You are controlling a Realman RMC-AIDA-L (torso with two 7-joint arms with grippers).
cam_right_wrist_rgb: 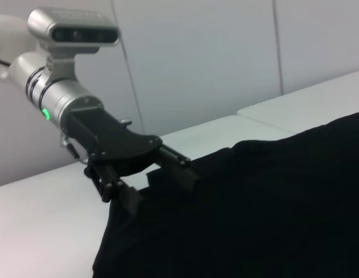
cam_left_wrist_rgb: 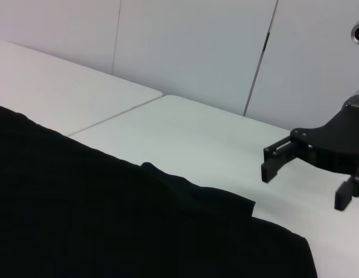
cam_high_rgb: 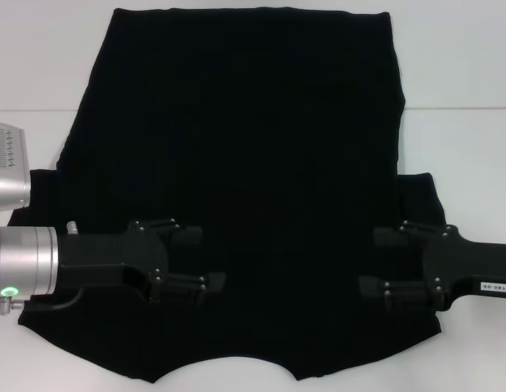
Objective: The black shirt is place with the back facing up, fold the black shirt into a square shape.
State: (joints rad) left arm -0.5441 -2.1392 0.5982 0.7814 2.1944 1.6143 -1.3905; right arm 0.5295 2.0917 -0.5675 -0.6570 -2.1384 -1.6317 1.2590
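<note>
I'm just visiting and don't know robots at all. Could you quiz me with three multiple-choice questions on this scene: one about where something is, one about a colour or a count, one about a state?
1. Where are the two grippers?
A. Both over the black shirt, one near each sleeve
B. Both off the table
C. Stacked together at the middle

2. What colour is the table under the shirt?
A. Brown
B. White
C. Green

3. What state is the shirt in?
A. Folded into a square
B. Bunched in a heap
C. Spread flat, not yet folded

Answers:
1. A: the head view shows the left gripper and the right gripper above the black shirt, apart, each by its own side.
2. B: the table is white around the cloth.
3. C: the shirt lies open, body and both sleeves spread out; both grippers' fingers are apart, holding nothing.
</note>
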